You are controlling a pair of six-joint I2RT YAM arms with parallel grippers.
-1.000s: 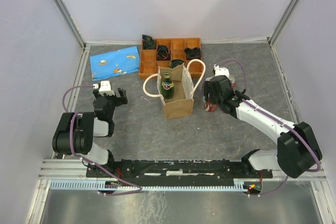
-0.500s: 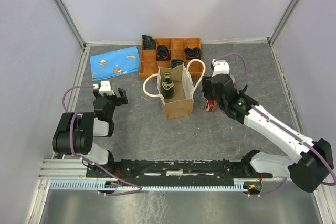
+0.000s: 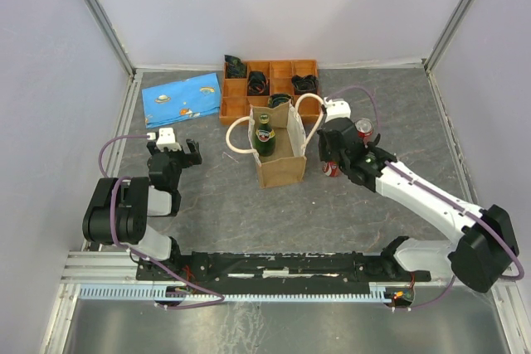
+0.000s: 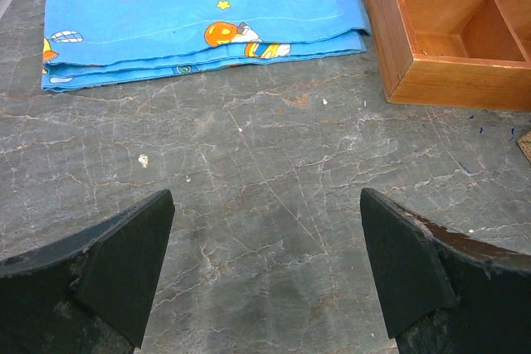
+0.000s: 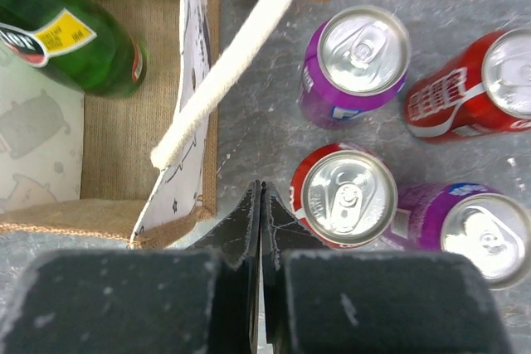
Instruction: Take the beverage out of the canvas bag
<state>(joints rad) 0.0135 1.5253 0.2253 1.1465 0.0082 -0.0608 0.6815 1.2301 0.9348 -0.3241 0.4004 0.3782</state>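
Note:
The canvas bag (image 3: 280,165) stands upright mid-table with cream loop handles (image 5: 236,60). A green glass bottle, the beverage (image 3: 264,134), leans inside it; its body and yellow label show in the right wrist view (image 5: 75,39). My right gripper (image 3: 326,155) hangs just right of the bag, shut with nothing between its fingers, its tips (image 5: 260,186) over bare table between the bag's wall (image 5: 192,97) and a red can (image 5: 344,196). My left gripper (image 3: 174,148) rests far left of the bag, open and empty (image 4: 265,205).
Several cans stand right of the bag: purple (image 5: 353,60), red, purple (image 5: 465,234). An orange-brown compartment tray (image 3: 236,111) (image 4: 448,89) sits behind the bag, a blue patterned pouch (image 3: 182,97) (image 4: 199,14) to its left.
My right gripper has shut from open and shifted up and left from over the cans toward the bag's right side. The left arm, bag and bottle have not moved.

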